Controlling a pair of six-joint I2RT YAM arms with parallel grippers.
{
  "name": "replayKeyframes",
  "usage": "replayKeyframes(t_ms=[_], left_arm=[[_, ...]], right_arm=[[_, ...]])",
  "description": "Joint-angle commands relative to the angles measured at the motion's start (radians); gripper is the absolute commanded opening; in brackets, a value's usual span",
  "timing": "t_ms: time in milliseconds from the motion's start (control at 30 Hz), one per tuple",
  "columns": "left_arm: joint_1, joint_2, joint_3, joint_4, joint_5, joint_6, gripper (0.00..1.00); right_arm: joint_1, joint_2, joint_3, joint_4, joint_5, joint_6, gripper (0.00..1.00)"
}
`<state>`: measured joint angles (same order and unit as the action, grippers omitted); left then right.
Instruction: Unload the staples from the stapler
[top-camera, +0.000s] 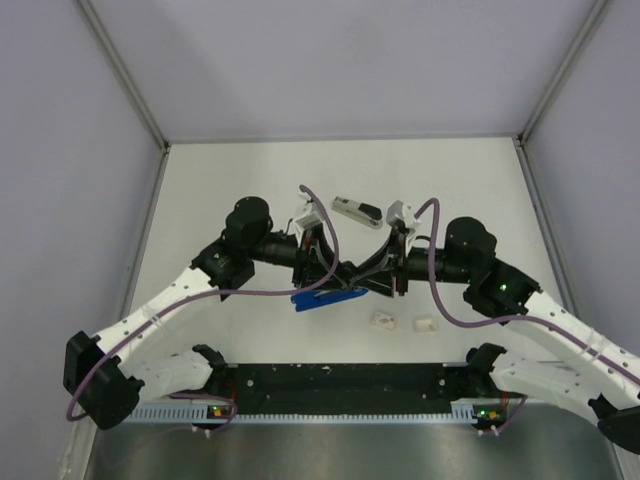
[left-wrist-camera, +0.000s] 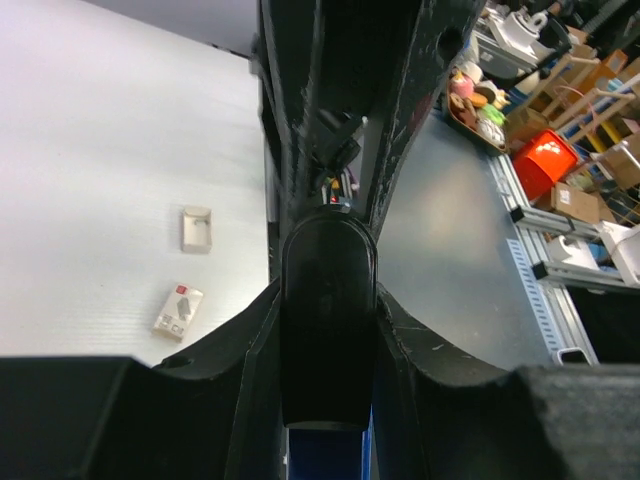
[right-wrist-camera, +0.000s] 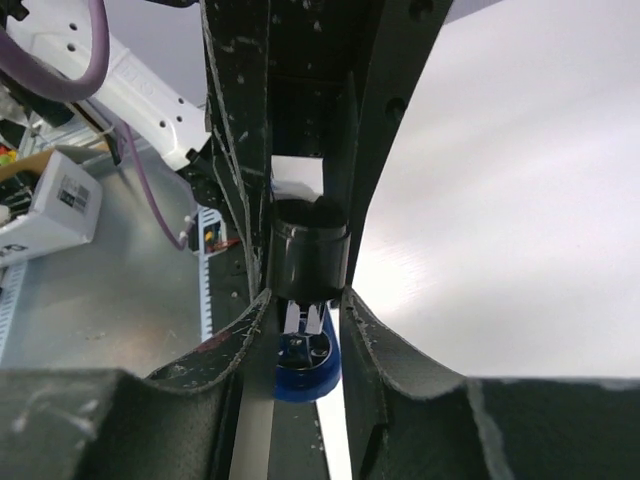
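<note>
The stapler has a blue base (top-camera: 325, 297) and a black top arm (top-camera: 352, 276), and it is held up between both arms at the table's middle. My left gripper (top-camera: 322, 268) is shut on the stapler's black rounded end (left-wrist-camera: 330, 330), with the blue base (left-wrist-camera: 325, 452) showing below it. My right gripper (top-camera: 388, 272) is shut on the other black end (right-wrist-camera: 310, 258). Under that end the blue base (right-wrist-camera: 310, 372) hangs open, with a silver metal staple channel (right-wrist-camera: 305, 318) showing in the gap. No loose staples show.
A white and black stapler-like tool (top-camera: 357, 211) lies at the back behind the grippers. Two small white boxes (top-camera: 385, 319) (top-camera: 425, 324) lie on the table in front of the stapler; they also show in the left wrist view (left-wrist-camera: 197, 228) (left-wrist-camera: 179, 309).
</note>
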<state>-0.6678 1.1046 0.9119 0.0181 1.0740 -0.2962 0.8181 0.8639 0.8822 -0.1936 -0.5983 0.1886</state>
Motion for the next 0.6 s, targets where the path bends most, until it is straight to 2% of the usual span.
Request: replayKeyframes(t_ms=[0,367,567], left_arm=[[0.025,-0.063,0.031,0.305,-0.092,-0.072,0.00],[0.025,-0.054,0.024,0.390,-0.121,-0.118,0.00],[0.024,-0.080,-0.028,0.485,-0.248,-0.144,0.00]], right_arm=[[0.035,-0.031,-0.089,-0.072,-0.054,0.064,0.00],[0.036,-0.098,-0.152,-0.040,-0.023,0.109,0.00],[0.036,-0.108,-0.187,0.000,0.018,0.146,0.00]])
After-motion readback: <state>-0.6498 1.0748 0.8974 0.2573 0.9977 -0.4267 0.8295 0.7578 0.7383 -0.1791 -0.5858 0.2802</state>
